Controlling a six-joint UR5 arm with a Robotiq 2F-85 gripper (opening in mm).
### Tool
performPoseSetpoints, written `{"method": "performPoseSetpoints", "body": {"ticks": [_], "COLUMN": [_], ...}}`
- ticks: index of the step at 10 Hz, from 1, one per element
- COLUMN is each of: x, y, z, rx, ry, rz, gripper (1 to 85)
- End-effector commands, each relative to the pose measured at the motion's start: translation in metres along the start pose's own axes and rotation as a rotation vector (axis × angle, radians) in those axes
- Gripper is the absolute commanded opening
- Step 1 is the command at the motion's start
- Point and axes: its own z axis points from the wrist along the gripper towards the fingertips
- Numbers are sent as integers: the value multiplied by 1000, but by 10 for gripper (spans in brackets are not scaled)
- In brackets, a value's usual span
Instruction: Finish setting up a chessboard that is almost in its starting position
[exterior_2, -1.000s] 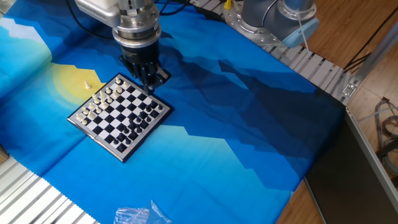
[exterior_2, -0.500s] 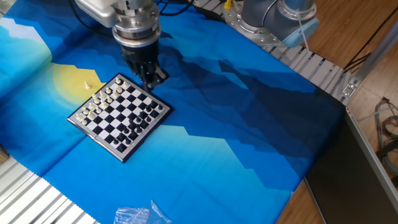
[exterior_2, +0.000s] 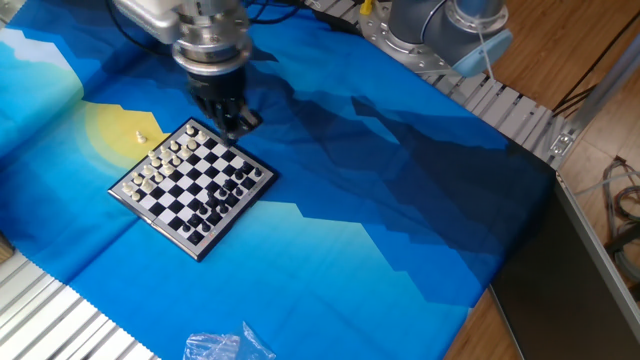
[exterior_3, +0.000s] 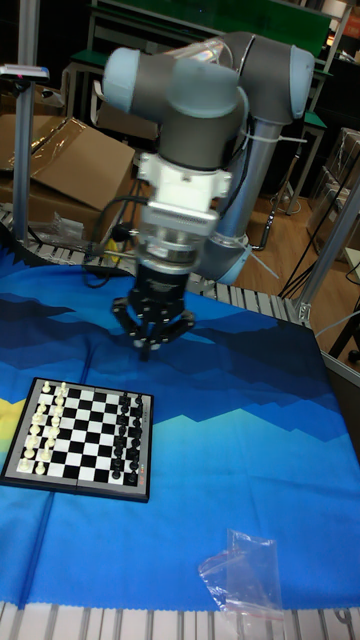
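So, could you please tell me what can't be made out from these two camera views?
- Gripper, fixed view: motion blur and small size hide whether the jaws are open or holding a piece.
- Chessboard: back-row pieces too tiny to tell exact types.
- Clear plastic bag, fixed view: cut off by the bottom edge.

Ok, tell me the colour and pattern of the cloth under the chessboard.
Blue cloth in light and dark jagged bands, with a yellow patch beside the chessboard; clearest in the fixed view.
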Motion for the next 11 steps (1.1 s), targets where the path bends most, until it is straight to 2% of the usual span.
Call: {"method": "performPoseSetpoints", "body": {"ticks": [1, 4, 6, 8, 11], "x": [-2, -3, -5, -4, -6], "y": [-61, -119, -144, -158, -159], "z": [19, 33, 43, 53, 65], "rx": [27, 19, 27, 18, 14], "ry": [-2, -6, -20, -35, -41], "rz": [-62, -128, -156, -174, -181], "gripper": [10, 10, 10, 10, 10]}}
